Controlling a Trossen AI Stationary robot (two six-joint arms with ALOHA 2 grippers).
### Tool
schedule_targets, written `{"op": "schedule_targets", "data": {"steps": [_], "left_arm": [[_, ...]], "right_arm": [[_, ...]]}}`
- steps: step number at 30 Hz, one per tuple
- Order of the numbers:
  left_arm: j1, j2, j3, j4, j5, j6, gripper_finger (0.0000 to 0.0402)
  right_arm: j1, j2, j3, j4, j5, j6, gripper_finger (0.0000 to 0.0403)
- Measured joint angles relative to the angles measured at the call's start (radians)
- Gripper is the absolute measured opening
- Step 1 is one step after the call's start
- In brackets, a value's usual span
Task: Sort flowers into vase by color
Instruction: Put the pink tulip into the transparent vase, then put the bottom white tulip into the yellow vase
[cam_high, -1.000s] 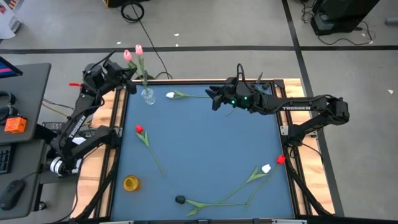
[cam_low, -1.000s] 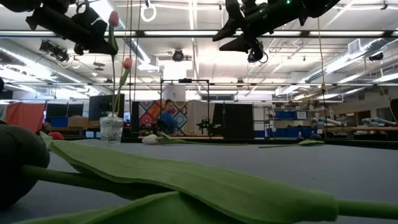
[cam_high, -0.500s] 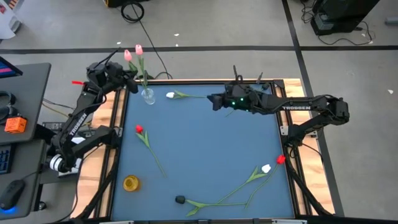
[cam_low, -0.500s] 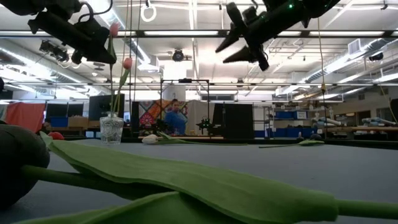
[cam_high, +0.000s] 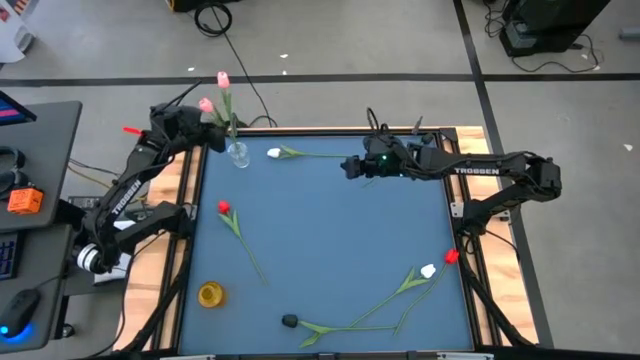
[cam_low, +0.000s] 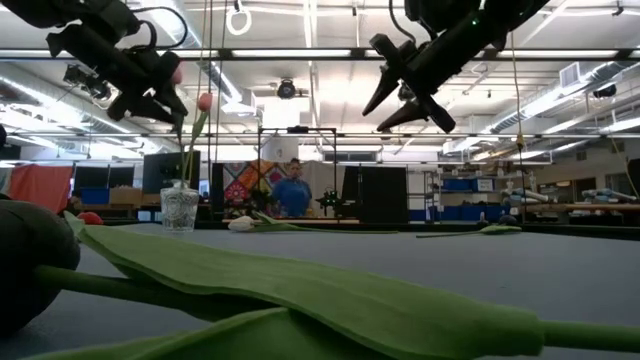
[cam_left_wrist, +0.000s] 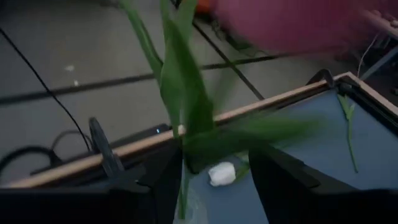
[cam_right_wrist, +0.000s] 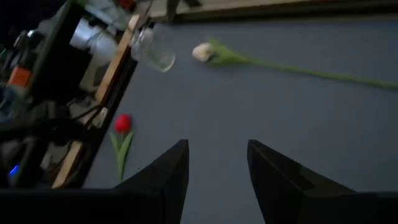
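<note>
A small glass vase (cam_high: 237, 153) stands at the table's far left corner with two pink tulips (cam_high: 222, 80) upright in it. My left gripper (cam_high: 200, 128) is open just left of them, above the vase, its fingers on either side of a green stem (cam_left_wrist: 182, 134). My right gripper (cam_high: 347, 168) hangs open over the far middle of the table, with nothing between its fingers (cam_right_wrist: 177, 171). A white tulip (cam_high: 275, 153) lies beside the vase. A red tulip (cam_high: 224, 207) lies on the left part of the table. My left gripper stands open around the pink tulip's stem (cam_left_wrist: 182, 134) above the vase, slanting down from the table's left. I cannot tell whether a finger (cam_left_wrist: 163, 180) touches the stem. The tulip stands upright in the vase.
A yellow vase (cam_high: 211, 294) stands near the front left. A white tulip (cam_high: 428, 270) and a red tulip (cam_high: 451, 256) lie at the right edge, and a dark-headed one (cam_high: 290, 321) lies at the front. A person (cam_low: 293, 190) stands in the room beyond.
My left gripper has opened and let go of the pink tulip, and come lower. The tulip stays in the vase, and its head has sunk lower. My right gripper has tipped its fingers downward and come lower over the table.
</note>
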Motion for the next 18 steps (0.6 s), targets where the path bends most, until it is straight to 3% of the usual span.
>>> {"op": "schedule_targets", "data": {"steps": [7, 14, 18], "left_arm": [[-0.004, -0.003, 0.001, -0.076, 0.020, -0.116, 0.0191], [-0.031, 0.007, 0.058, -0.283, 0.019, -0.127, 0.0183], [-0.044, 0.006, 0.072, -0.451, -0.011, -0.131, 0.0170]], "right_arm": [[-0.033, 0.000, 0.000, -0.117, -0.205, 0.027, 0.0171], [-0.011, 0.000, 0.000, -0.338, -0.404, 0.021, 0.0171], [0.024, 0.000, 0.000, -0.480, -0.443, -0.016, 0.0171]]}}
